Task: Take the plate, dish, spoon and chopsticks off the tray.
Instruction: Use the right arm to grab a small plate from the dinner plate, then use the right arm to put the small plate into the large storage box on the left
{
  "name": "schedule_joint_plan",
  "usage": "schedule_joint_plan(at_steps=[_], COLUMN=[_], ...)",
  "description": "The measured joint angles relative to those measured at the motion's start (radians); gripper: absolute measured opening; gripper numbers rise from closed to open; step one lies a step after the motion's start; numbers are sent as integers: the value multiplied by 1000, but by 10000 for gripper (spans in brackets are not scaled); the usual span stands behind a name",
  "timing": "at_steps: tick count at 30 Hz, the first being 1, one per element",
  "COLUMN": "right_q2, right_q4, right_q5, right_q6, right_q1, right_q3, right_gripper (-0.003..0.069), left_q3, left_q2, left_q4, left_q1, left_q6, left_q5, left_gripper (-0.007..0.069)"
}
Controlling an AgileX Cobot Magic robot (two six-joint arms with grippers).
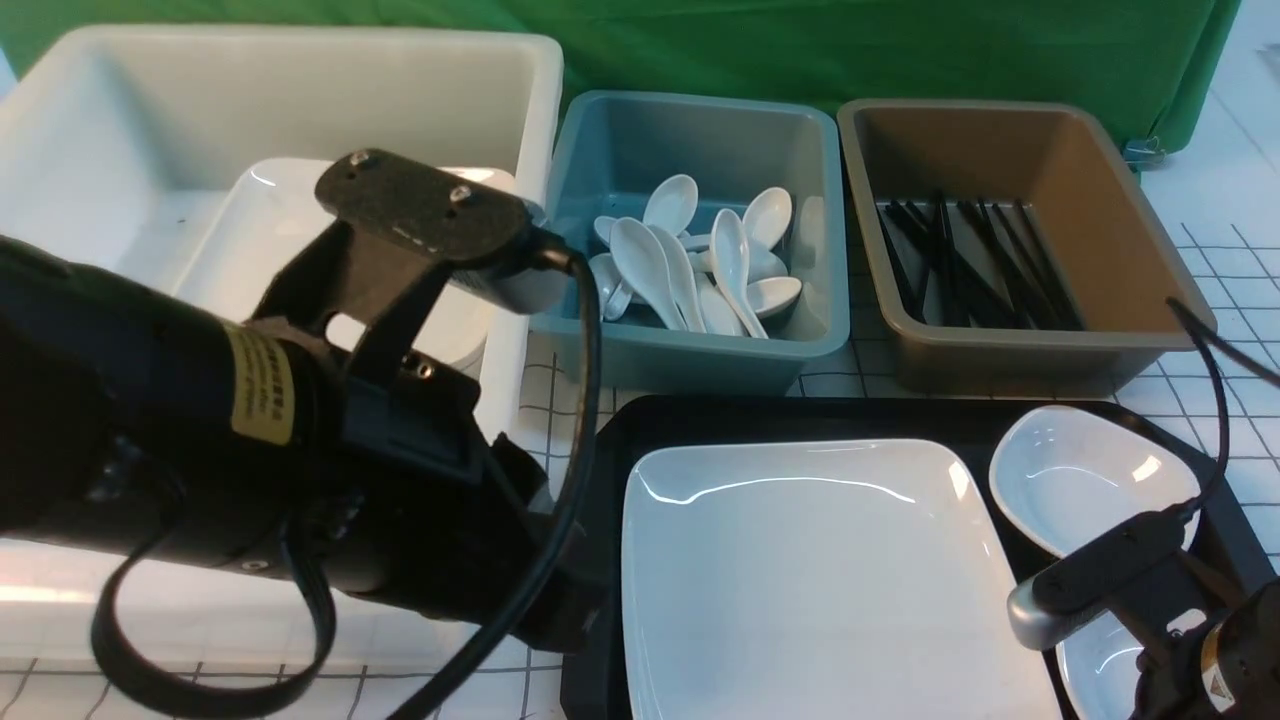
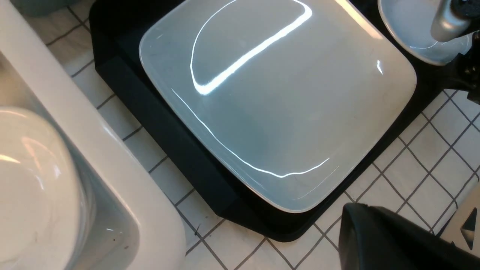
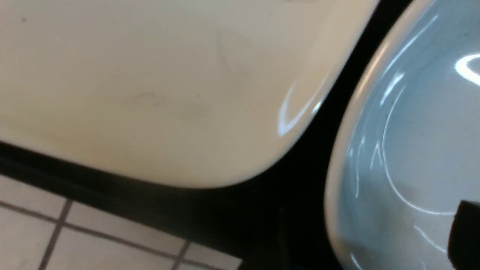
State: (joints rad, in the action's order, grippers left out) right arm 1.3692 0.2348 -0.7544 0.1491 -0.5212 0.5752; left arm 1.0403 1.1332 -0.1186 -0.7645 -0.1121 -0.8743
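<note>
The black tray (image 1: 800,415) holds the large white plate (image 1: 820,580) and two small white dishes to its right, a far one (image 1: 1085,475) and a near one (image 1: 1095,665). My right arm (image 1: 1180,610) hangs low over the near dish (image 3: 412,150). Only one dark fingertip (image 3: 467,232) shows, above the dish's inside, with nothing held. My left gripper (image 2: 356,225) is shut and empty over the checked cloth beside the tray's corner (image 2: 262,228), close to the plate (image 2: 277,93). Several white spoons (image 1: 700,260) lie in the blue tub and black chopsticks (image 1: 980,265) in the brown tub.
A big white tub (image 1: 300,40) at the back left holds white tableware (image 1: 250,230). The blue tub (image 1: 690,355) and brown tub (image 1: 1000,365) stand just behind the tray. My bulky left arm (image 1: 250,430) fills the left foreground. Green cloth hangs behind.
</note>
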Motion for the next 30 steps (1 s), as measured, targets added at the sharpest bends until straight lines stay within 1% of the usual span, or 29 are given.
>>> schedule_joint_plan(at_steps=[7, 9, 10, 11, 14, 16, 19, 20, 23, 26, 27, 30], right_q2=[76, 87, 88, 90, 96, 93, 82, 65, 0, -73, -84, -184], right_q4=[15, 17, 15, 13, 20, 41, 45, 33, 2, -13, -21, -70], right_q5=[51, 51, 51, 52, 53, 55, 29, -4, -52, -118, -131, -248], right_q6=[13, 13, 13, 13, 13, 6, 6, 6, 7, 10, 11, 12], right_q1=[0, 0, 0, -1, -4, -10, -10, -10, -10, -8, -8, -8], right_q3=[-1, 4, 5, 5, 5, 15, 29, 44, 76, 110, 116, 206], right_gripper=[586, 575, 553, 516, 303, 227, 215, 198, 108, 46, 43, 41], left_q3=[0, 0, 0, 0, 0, 0, 0, 0, 0, 0, 0, 0], left_q2=[3, 3, 3, 3, 3, 3, 3, 3, 3, 3, 3, 3], left_q4=[0, 0, 0, 0, 0, 0, 0, 1, 1, 4, 5, 19], left_q1=[0, 0, 0, 0, 0, 0, 0, 0, 0, 0, 0, 0], left_q6=[1, 1, 1, 1, 1, 1, 1, 1, 1, -3, -4, -28], left_q5=[1, 2, 2, 2, 4, 4, 4, 4, 4, 4, 4, 4], left_gripper=[6, 6, 6, 6, 6, 6, 6, 6, 6, 6, 6, 6])
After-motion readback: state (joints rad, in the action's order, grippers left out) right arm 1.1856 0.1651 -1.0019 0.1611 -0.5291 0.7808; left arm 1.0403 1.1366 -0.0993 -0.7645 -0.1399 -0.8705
